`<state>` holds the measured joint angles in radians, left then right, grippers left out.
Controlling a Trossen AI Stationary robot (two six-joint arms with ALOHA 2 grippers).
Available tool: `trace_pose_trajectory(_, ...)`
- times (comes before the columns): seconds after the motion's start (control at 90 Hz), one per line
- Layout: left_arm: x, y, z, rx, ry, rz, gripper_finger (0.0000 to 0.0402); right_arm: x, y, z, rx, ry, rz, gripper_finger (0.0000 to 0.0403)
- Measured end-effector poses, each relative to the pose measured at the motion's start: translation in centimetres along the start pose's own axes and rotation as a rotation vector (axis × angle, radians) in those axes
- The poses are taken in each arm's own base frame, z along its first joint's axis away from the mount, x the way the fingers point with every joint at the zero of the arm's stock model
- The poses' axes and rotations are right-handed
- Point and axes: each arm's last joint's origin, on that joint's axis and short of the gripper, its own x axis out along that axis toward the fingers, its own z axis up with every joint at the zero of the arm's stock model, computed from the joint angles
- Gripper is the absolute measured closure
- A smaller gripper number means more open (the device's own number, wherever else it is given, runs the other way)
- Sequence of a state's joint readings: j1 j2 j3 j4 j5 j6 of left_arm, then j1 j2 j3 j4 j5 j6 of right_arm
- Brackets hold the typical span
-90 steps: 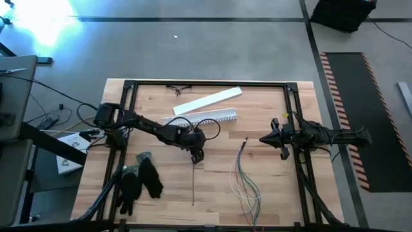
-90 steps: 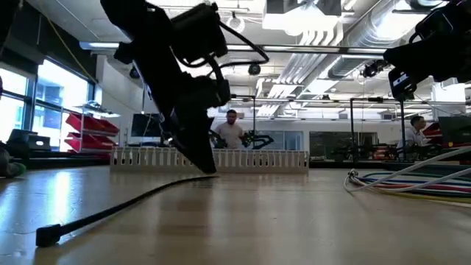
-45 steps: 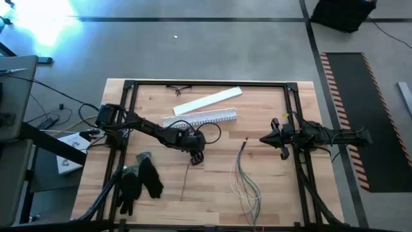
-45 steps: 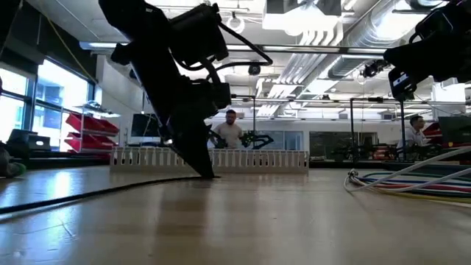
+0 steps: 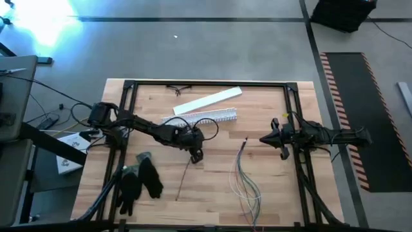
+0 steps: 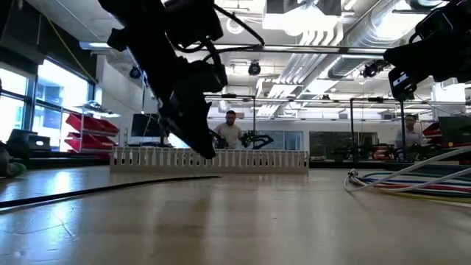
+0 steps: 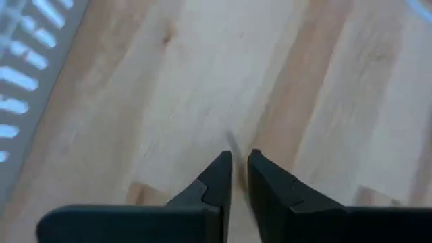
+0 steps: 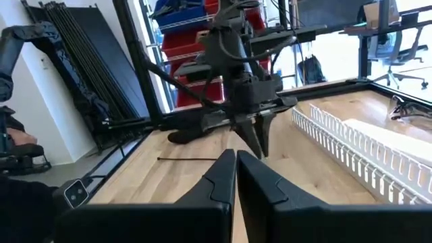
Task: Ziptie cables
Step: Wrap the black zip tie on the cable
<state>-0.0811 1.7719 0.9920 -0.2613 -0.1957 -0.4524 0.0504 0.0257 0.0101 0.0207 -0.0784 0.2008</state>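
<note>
Since one second ago the thin black zip tie has swung: its free end, then pointing toward 6 o'clock, now lies toward 7 o'clock, and in the low view its head has left the foreground. We note the left gripper near table centre, tips just above the light wooden table, at the tie's upper end. In the left wrist view its fingers stand nearly together with a narrow gap; we cannot tell whether they pinch the tie.

The cables, a loose bundle of thin pale green, grey, white and yellow wires, lie at 4 o'clock from the left gripper, well apart from it, fanning toward the near edge.

The right gripper waits at 3 o'clock, raised, fingers almost closed on nothing.

The long white slotted plastic channel lies at 12 o'clock of the left gripper.
</note>
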Motion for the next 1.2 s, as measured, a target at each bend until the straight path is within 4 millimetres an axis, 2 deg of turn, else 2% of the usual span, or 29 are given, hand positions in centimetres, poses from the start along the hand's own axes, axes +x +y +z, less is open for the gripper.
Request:
trace_pose_trajectory(0.178, 1.3, 0.3, -0.4, 0.008, 0.043, -0.005, 0.0306, 0.0, 0.0, 0.0, 0.0, 0.0, 0.0, 0.0403)
trace_pose_trajectory(0.3, 2.2, 0.3, -0.7, 0.025, 0.065, -0.004, 0.0301, 0.0, 0.0, 0.0, 0.0, 0.0, 0.0, 0.0403)
trace_pose_trajectory(0.411, 2.6, 0.3, -0.8, 0.026, 0.076, -0.015, 0.0325, 0.0, 0.0, 0.0, 0.0, 0.0, 0.0, 0.0403)
trace_pose_trajectory(0.556, 2.7, 0.2, -0.8, 0.038, 0.075, -0.028, 0.0388, 0.0, 0.0, 0.0, 0.0, 0.0, 0.0, 0.0403)
trace_pose_trajectory(0.667, 2.8, 0.1, -0.6, 0.034, 0.071, -0.067, 0.0396, 0.0, 0.0, 0.0, 0.0, 0.0, -0.001, 0.0403)
trace_pose_trajectory(0.756, 2.9, -0.2, -0.4, 0.02, 0.051, -0.142, 0.04, 0.0, 0.0, 0.0, 0.0, 0.0, 0.0, 0.0403)
trace_pose_trajectory(0.856, 2.9, -1.3, 0.3, 0.001, 0.011, -0.314, 0.0401, 0.0, 0.0, 0.0, 0.0, 0.0, 0.0, 0.0403)
trace_pose_trajectory(1.011, 2.0, -2.4, 2.5, -0.041, -0.168, -0.547, 0.0402, 0.0, 0.0, 0.0, 0.0, 0.0, 0.0, 0.0403)
trace_pose_trajectory(1.2, 1.9, -1.6, 4.2, -0.063, -0.291, -0.617, 0.0401, 0.0, 0.0, 0.0, 0.0, 0.0, 0.0, 0.0403)
